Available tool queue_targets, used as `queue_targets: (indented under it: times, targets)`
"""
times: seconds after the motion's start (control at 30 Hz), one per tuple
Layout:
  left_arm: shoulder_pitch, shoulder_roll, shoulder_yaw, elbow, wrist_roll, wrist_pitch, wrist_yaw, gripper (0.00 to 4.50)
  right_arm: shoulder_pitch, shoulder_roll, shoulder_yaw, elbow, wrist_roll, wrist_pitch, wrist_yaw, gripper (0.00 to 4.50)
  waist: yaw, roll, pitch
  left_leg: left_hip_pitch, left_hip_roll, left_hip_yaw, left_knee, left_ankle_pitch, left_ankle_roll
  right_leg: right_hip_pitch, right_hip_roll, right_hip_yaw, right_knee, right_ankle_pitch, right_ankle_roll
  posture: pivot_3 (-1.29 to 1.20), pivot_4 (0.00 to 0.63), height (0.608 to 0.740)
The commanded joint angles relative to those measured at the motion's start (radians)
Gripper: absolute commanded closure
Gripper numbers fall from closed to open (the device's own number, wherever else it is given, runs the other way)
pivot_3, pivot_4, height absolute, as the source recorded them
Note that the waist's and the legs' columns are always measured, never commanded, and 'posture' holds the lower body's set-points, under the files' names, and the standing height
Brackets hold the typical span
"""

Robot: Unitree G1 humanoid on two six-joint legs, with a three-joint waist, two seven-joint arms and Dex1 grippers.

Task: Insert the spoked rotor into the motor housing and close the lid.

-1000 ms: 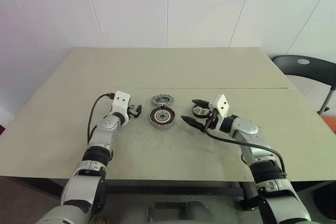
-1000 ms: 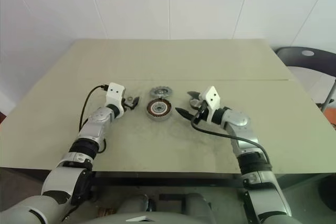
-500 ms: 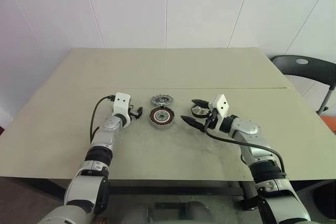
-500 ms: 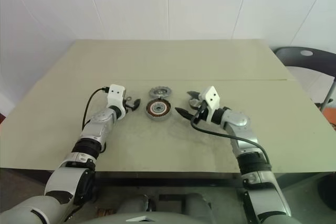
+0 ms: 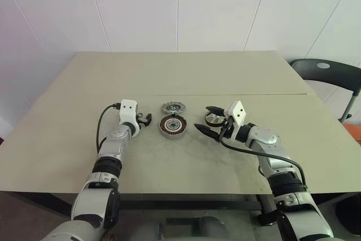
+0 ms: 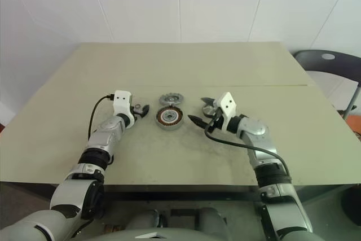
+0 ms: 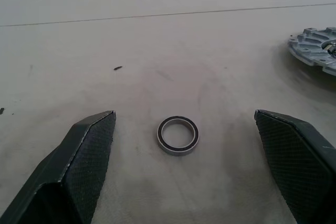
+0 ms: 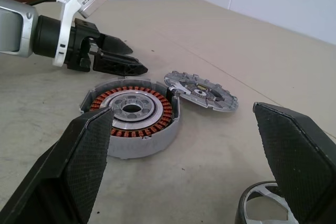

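The motor housing, a grey-rimmed disc with copper windings, lies flat at the table's middle. Just behind it, touching its rim, lies the grey toothed lid. The spoked rotor rests on the table to the housing's right. My right gripper hovers open over the rotor's near side and points at the housing; the rotor's rim shows by one finger. My left gripper stands open to the left of the housing, holding nothing, and also appears in the right wrist view.
A small black-and-silver ring lies on the table between the left gripper's fingers, untouched. The tan table has a seam running across behind the parts. A dark chair stands off the far right corner.
The left gripper has rolled a little about its own axis and its forearm has shifted slightly. The right arm and the parts have stayed still.
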Motion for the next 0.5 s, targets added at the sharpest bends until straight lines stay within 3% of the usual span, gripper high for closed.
queue_targets:
  times: [0.03,0.33,0.43,0.5]
  targets:
    - [-0.009,0.002,0.029,0.024,-0.014,0.002,0.027,0.0,-0.029,0.007,-0.006,-0.027,0.003,-0.021,-0.002,0.05,0.0,0.0,0.0,0.0,0.0,0.0,0.0,0.0,0.0,0.0,0.0,0.0,0.0,0.0,0.0,0.0,0.0,0.74]
    - [-0.014,0.012,0.022,0.049,-0.015,0.02,0.036,0.0,-0.037,0.01,-0.005,-0.018,-0.002,-0.03,-0.006,0.05,0.0,0.0,0.0,0.001,0.0,0.0,0.0,0.0,0.0,0.0,0.0,0.0,0.001,0.0,0.0,0.0,0.0,0.74]
    - [-0.015,0.013,0.018,0.054,-0.016,0.039,0.029,0.55,-0.036,0.01,-0.006,-0.02,-0.003,-0.032,-0.008,0.0,-0.001,0.0,0.0,0.001,0.0,0.0,0.0,0.0,0.0,0.0,0.0,0.0,0.001,0.0,0.0,0.0,0.0,0.74]
    - [-0.015,0.014,0.012,0.057,-0.015,0.053,0.024,1.2,-0.037,0.01,-0.007,-0.021,-0.004,-0.034,-0.009,0.0,-0.001,0.0,0.0,0.001,0.0,0.0,0.0,0.0,0.0,0.0,0.0,0.0,0.0,0.0,0.0,0.0,0.0,0.74]
